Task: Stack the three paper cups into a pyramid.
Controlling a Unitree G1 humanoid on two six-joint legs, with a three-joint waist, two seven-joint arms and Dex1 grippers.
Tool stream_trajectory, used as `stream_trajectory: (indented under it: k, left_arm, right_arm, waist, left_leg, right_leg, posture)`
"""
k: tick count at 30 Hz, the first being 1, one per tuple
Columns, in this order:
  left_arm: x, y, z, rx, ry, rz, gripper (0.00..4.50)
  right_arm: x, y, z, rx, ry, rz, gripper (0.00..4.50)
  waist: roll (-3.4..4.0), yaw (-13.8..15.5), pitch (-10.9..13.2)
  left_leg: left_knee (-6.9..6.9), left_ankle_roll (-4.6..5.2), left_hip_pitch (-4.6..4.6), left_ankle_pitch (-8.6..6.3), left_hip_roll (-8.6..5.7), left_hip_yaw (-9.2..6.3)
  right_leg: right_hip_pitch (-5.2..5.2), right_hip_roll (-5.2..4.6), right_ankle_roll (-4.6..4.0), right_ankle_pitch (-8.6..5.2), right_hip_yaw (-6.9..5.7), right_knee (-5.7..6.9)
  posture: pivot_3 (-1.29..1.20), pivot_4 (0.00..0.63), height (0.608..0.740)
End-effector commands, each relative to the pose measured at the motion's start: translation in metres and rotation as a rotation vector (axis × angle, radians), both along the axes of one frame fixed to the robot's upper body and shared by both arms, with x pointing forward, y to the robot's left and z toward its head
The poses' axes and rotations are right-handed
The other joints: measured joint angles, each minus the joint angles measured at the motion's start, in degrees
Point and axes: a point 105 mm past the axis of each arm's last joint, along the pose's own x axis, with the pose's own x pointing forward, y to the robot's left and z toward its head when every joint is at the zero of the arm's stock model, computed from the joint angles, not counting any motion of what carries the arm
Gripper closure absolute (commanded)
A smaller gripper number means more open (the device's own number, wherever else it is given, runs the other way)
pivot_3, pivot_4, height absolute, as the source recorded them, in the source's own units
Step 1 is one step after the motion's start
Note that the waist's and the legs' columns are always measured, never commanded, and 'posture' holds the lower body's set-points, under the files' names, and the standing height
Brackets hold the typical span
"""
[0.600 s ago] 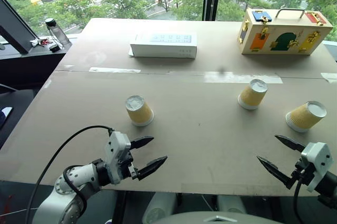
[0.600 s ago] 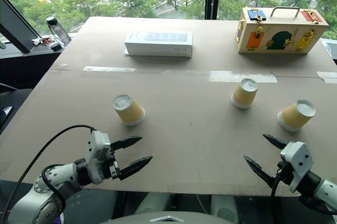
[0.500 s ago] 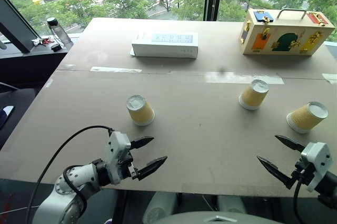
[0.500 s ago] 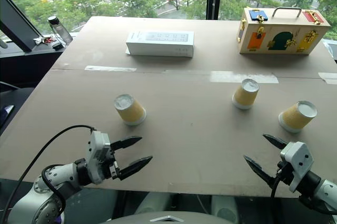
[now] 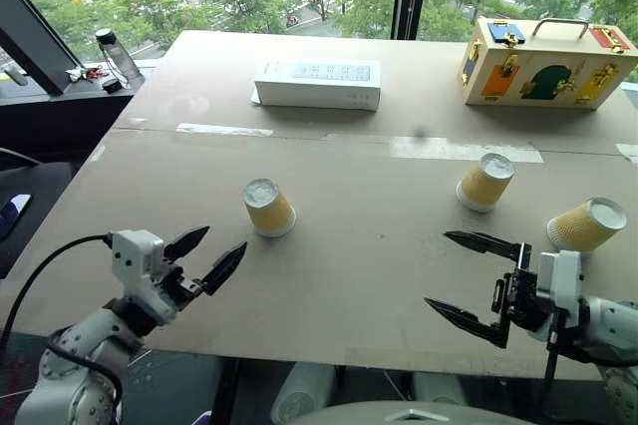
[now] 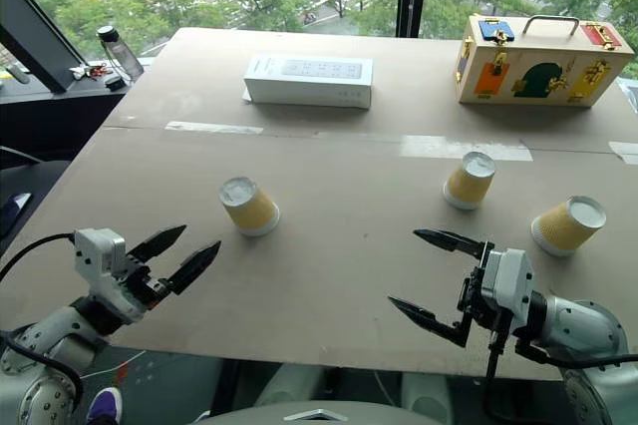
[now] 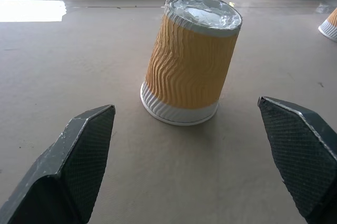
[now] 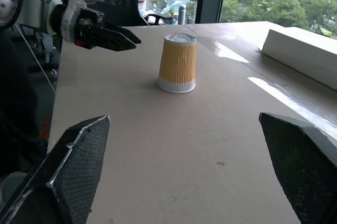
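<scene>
Three yellow-tan ribbed paper cups stand upside down and apart on the brown table point(image 5: 369, 275): the left cup point(image 5: 267, 208), the middle cup point(image 5: 485, 183) and the right cup point(image 5: 588, 224). My left gripper point(image 5: 221, 242) is open near the front edge, pointing at the left cup from its front left, a short gap away. In the left wrist view that cup point(image 7: 192, 61) sits just beyond the spread fingers point(image 7: 84, 161). My right gripper point(image 5: 437, 268) is open wide, pointing left, in front of the middle cup and touching nothing.
A white rectangular box point(image 5: 317, 84) lies at the back centre. A wooden case point(image 5: 543, 61) with coloured latches stands at the back right. A bottle point(image 5: 112, 54) stands on the ledge at far left. Both grippers hover near the table's front edge.
My left arm has swung out to the left, its gripper now front left of the left cup. My right gripper has moved inward and turned to point left. Both stay open.
</scene>
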Motion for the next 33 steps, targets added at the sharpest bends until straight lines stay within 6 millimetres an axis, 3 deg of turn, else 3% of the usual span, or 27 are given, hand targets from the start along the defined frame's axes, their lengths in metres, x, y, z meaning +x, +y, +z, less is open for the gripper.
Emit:
stream_trajectory:
  k: [1,9,10,14,16,24,29,33]
  left_arm:
    - [0.015,0.0,0.009,0.073,-0.024,-0.031,0.0]
    - [0.053,-0.023,0.005,0.108,-0.047,-0.174,0.0]
    - [0.056,-0.025,0.005,0.106,-0.047,-0.186,0.55]
    - [0.063,-0.031,0.005,0.104,-0.051,-0.242,2.02]
    - [0.067,-0.035,0.005,0.101,-0.054,-0.272,2.48]
    - [0.076,-0.098,0.019,0.019,-0.053,-0.566,2.53]
    - [0.096,-0.165,0.024,0.039,-0.087,-0.735,2.53]
    - [0.108,-0.18,0.02,0.075,-0.092,-0.752,2.53]
  right_arm:
    - [-0.004,0.005,0.011,0.02,-0.038,0.032,0.01]
    - [0.0,-0.007,0.006,-0.008,-0.068,-0.087,0.01]
    - [0.0,-0.008,0.006,-0.011,-0.069,-0.097,0.0]
    - [-0.001,-0.009,0.007,-0.012,-0.075,-0.134,0.0]
    - [-0.002,-0.009,0.008,-0.01,-0.076,-0.151,0.0]
    - [-0.001,-0.01,0.008,-0.012,-0.075,-0.226,0.0]
    - [-0.003,-0.019,0.0,-0.026,-0.047,-0.32,0.0]
    - [-0.009,-0.023,-0.003,-0.04,-0.035,-0.36,0.0]
  waist:
    - [0.01,0.0,0.0]
    - [0.03,-0.5,0.0]
    - [0.03,-0.6,0.0]
    - [0.04,-0.7,0.0]
    - [0.05,-0.7,0.0]
    - [0.03,-0.4,0.0]
    - [0.04,-0.4,0.0]
    - [0.04,-1.0,0.0]
  left_leg:
    - [0.0,-0.18,0.01,-0.11,0.0,-0.01]
    - [-0.02,-0.04,0.01,-0.02,0.01,-0.06]
    - [-0.02,-0.04,0.01,-0.02,0.01,-0.06]
    - [-0.02,-0.03,0.02,-0.02,0.01,-0.01]
    - [-0.02,-0.03,0.02,-0.02,0.02,-0.02]
    - [0.06,-0.02,-0.02,-0.01,-0.01,-0.09]
    - [0.1,-0.02,-0.06,0.0,-0.02,-0.15]
    - [0.16,-0.01,-0.07,0.0,-0.04,-0.05]
  right_leg:
    - [0.01,0.01,0.0,0.0,-0.01,0.01]
    - [-0.04,0.06,0.17,0.17,-0.04,0.01]
    - [-0.04,0.06,0.17,0.17,-0.03,0.01]
    - [-0.04,0.06,0.18,0.17,0.02,0.01]
    - [-0.05,0.06,0.18,0.17,0.02,0.03]
    - [-0.03,0.06,0.19,0.18,-0.06,0.02]
    - [-0.03,0.1,0.19,0.18,-0.11,0.05]
    - [0.03,0.09,0.21,0.19,-0.03,0.04]
  posture:
    - [0.0,0.15,0.74]
    - [0.0,0.15,0.74]
    - [0.0,0.15,0.74]
    - [0.0,0.15,0.74]
    - [0.0,0.15,0.74]
    - [0.0,0.15,0.74]
    - [0.0,0.15,0.74]
    - [0.0,0.15,0.74]
